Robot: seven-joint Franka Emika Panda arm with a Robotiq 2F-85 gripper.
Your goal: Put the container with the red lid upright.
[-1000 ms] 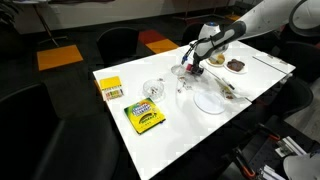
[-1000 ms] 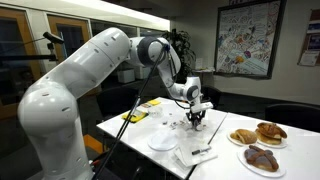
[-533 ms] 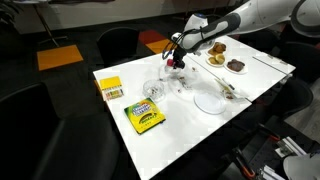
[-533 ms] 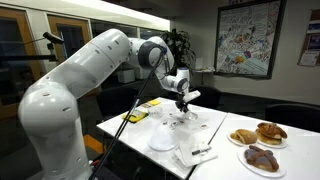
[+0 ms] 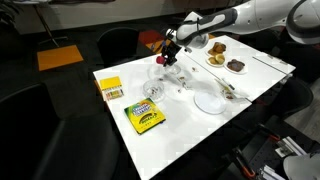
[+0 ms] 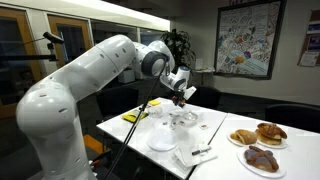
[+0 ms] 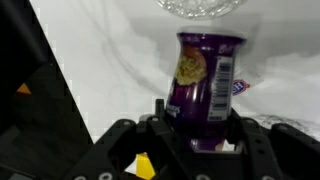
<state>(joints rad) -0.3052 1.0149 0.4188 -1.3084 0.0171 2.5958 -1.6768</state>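
Observation:
My gripper is shut on the container with the red lid. In the wrist view the container is a small purple-bodied bottle with a printed label, and its lid end is hidden between my jaws. In both exterior views the gripper holds it in the air above the far part of the white table. The container shows there only as a small reddish spot. I cannot tell its exact tilt.
A yellow crayon box and a smaller yellow box lie on the table. A clear glass vessel stands below the gripper. A round clear lid and plates of pastries are nearby.
The gripper has risen from the table surface with the container in it. It has moved across the table, away from the pastry plates, toward the table's far corner.

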